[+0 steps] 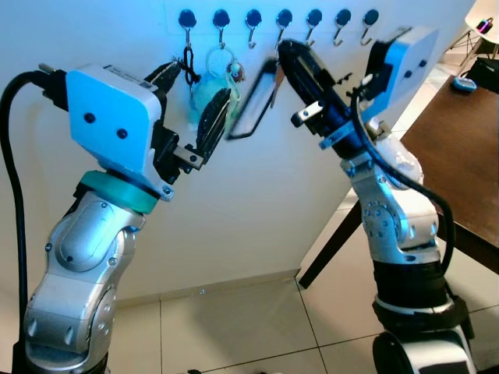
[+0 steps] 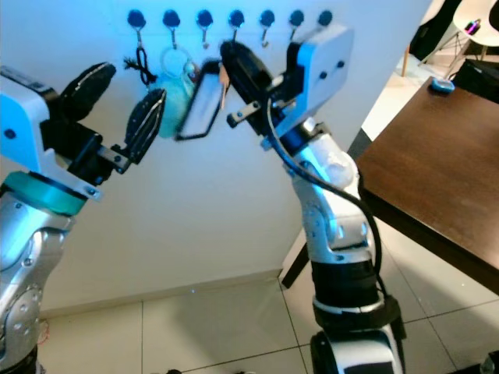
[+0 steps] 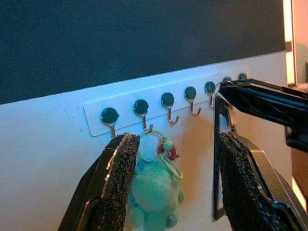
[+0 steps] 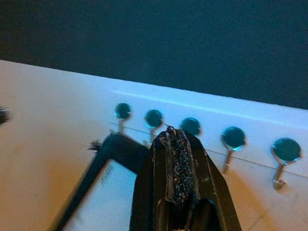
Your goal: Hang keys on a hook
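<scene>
Nearby, teal plush (image 1: 209, 100) (perhaps hook-hung).

Both silver arms are raised in front of the robot, elbows bent, forearms angled up toward the wall.

The left gripper (image 1: 195, 101) sits high on the robot's left, its wrist turned so the white camera housing faces the head. Its two black fingers (image 3: 113, 183) are spread wide apart, with nothing between them.

The right gripper (image 1: 284, 54) reaches up and inward from the right, its forearm slanting toward the left arm. Its fingers (image 4: 177, 159) are pressed together, pads meeting along their length, pinching a key ring (image 1: 274, 74).
</scene>
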Robot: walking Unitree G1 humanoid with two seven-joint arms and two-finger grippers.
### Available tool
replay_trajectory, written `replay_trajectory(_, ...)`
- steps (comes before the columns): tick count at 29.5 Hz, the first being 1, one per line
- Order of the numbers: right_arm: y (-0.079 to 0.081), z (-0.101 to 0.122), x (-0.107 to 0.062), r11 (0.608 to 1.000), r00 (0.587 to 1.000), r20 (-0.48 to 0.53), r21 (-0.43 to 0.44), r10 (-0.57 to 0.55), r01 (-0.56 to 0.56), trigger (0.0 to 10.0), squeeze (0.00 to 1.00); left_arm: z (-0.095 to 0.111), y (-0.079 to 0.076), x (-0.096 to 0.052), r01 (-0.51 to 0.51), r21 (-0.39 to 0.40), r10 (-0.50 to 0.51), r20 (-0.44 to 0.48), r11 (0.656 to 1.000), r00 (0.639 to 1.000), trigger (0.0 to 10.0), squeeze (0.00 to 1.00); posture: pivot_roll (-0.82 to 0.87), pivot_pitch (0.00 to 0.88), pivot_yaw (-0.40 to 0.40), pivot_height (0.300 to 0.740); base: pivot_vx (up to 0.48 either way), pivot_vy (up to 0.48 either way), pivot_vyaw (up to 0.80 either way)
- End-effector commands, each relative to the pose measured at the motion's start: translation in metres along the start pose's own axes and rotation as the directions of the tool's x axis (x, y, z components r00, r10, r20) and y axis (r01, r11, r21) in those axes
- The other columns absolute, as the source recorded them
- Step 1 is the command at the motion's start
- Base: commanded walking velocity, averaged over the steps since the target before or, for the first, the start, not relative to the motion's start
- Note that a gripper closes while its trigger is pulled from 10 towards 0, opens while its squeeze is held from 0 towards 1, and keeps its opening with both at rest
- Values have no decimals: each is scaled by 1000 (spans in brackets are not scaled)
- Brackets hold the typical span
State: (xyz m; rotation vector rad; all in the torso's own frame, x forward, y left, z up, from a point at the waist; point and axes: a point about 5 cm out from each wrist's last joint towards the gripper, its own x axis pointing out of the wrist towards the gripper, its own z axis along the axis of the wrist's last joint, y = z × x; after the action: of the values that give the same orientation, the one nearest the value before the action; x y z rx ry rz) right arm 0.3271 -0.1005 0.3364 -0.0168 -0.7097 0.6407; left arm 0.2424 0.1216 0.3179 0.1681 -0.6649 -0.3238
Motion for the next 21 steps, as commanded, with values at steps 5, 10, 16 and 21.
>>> replay_trajectory(5, -14, -13, 14, 994, 993, -49, -29, -108, 107, 10000, 0, -1, -8, 4, 42, -30, -43, -15, 999, 999, 10000, 0, -34, 96, 51, 740, 0, 0, 0)
replay_trajectory(10, -19, -22, 19, 989, 985, -97, -34, -146, 144, 10000, 0, -4, -10, 4, 36, -22, -37, -29, 999, 999, 10000, 0, -27, 103, 51, 740, 0, 0, 0)
replay_trajectory(16, -22, -23, 28, 991, 987, -93, -30, -132, 130, 10000, 0, -4, -10, 4, 23, -17, -23, -36, 1000, 999, 10000, 0, -21, 108, 50, 740, 0, 0, 0)
replay_trajectory(21, -21, -24, 31, 992, 989, -81, -32, -122, 120, 10000, 0, -4, -10, 5, 18, -22, -19, -38, 1000, 999, 10000, 0, -22, 111, 50, 740, 0, 0, 0)
